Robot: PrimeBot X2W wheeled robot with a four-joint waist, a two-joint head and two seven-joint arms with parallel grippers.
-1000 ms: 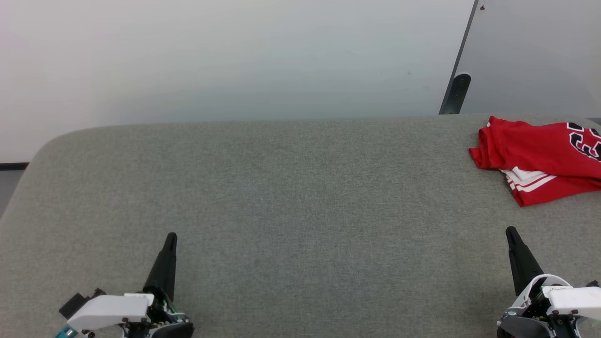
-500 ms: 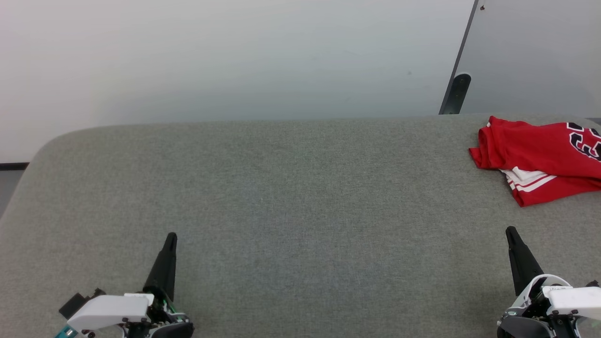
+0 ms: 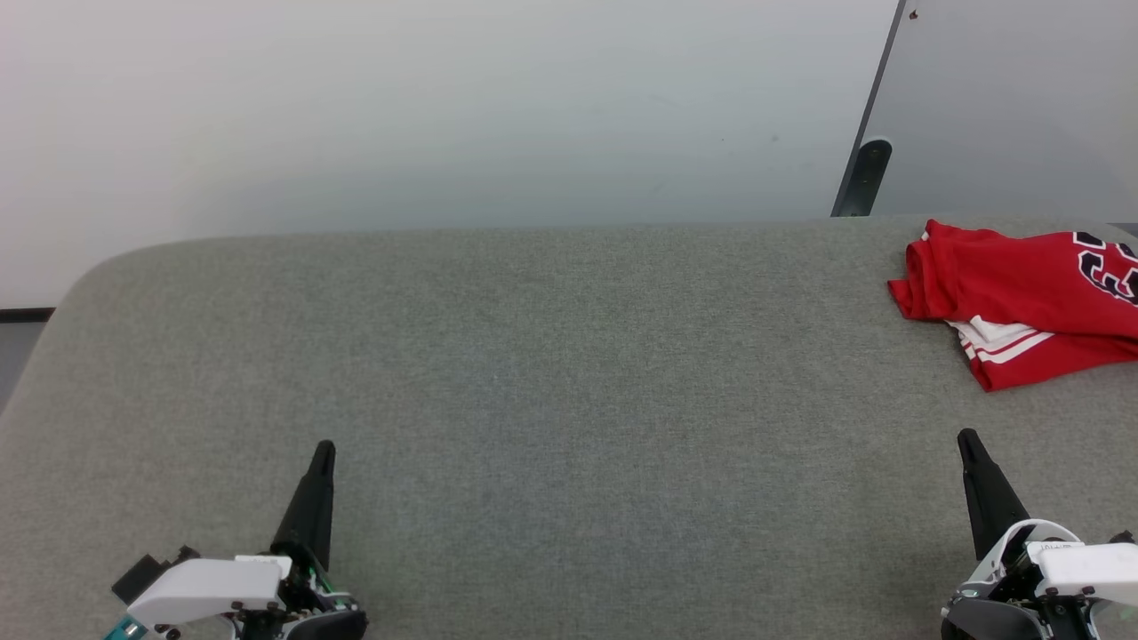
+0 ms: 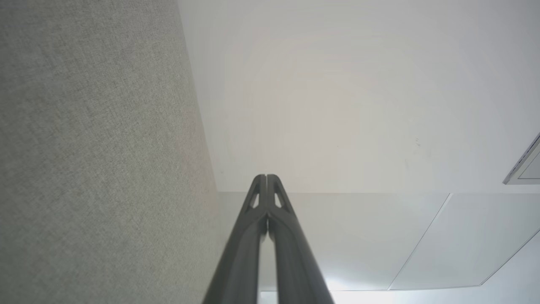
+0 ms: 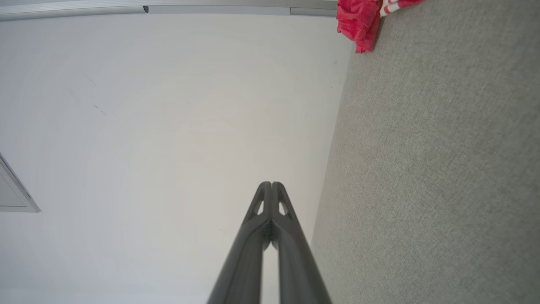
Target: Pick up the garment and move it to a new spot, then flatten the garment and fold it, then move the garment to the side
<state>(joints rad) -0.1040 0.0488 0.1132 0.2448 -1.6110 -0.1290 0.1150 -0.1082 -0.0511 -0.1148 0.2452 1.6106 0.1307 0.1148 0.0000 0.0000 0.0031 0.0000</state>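
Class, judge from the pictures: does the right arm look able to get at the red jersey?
Probably yes: the jersey lies just ahead of the shut right fingers, with bare grey fabric between; they would need opening first.

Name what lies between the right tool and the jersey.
Bare grey fabric surface, nothing else; the head view shows it between the right tool and the jersey.

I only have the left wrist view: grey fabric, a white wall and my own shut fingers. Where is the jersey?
Observer: The garment lies loosely folded at the far right of the grey surface, cut off by the head view's right edge.
Operator: Is anything touching it?
Observer: No. The right gripper is shut and empty, apart from it on the near side.
Operator: And my arm?
Observer: The left gripper sits at the lower left, far across the surface from it.
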